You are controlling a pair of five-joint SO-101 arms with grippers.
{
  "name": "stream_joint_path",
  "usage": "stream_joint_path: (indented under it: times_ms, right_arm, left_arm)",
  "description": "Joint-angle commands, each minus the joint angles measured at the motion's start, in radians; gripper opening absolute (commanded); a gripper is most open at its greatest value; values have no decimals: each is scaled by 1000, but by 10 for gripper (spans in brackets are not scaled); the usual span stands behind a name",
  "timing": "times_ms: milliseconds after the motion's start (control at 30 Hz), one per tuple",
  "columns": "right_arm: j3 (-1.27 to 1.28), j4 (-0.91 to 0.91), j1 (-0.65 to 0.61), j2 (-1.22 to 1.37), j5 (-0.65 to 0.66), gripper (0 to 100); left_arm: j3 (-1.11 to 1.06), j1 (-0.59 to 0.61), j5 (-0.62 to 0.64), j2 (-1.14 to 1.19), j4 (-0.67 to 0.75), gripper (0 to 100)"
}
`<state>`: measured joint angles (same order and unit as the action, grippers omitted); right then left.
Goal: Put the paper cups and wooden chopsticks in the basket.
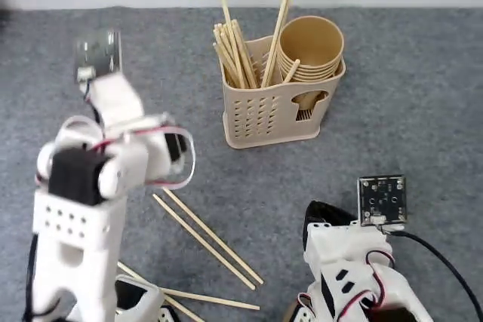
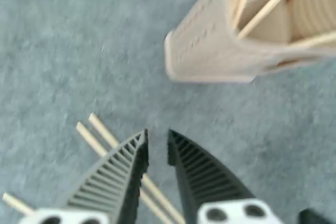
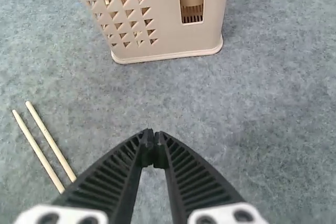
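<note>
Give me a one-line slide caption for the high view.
Basket holds stacked paper cups and several chopsticks; loose chopsticks lie apart from it on the grey carpet.

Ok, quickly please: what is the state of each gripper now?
Left gripper: slightly open, holding nothing.
Right gripper: shut, holding nothing.

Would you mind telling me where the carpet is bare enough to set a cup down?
Bare carpet lies right of the basket, and between the basket and the right arm. It is crowded around the loose chopsticks by the left arm.
</note>
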<state>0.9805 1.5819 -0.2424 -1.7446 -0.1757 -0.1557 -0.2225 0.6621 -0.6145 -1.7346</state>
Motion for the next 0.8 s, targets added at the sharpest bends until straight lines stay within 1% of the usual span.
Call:
stream_joint_path:
  times_ms: [0, 133, 200, 267, 333, 533, 633, 767]
  right_arm:
    - [-8, -22, 10, 28, 6, 8]
    - [-8, -21, 10, 28, 6, 8]
    - [-8, -19, 10, 28, 5, 8]
    - [-8, -19, 10, 28, 5, 8]
    - [-8, -19, 10, 28, 5, 8]
    - [-8, -19, 10, 28, 5, 8]
    - [-8, -21, 10, 28, 3, 8]
    - [-8, -21, 10, 28, 3, 8]
  left_arm:
    - [-239, 9, 11, -104, 35, 143]
    - [-493, 11, 11, -115, 140, 220]
    - [-588, 12, 11, -115, 204, 242]
    - [-631, 48, 8, -117, 258, 246]
    - [-651, 112, 3, -114, 302, 246]
    - [-805, 218, -94, -114, 433, 246]
    - [-866, 230, -101, -114, 509, 246]
    - [-911, 226, -98, -114, 572, 246]
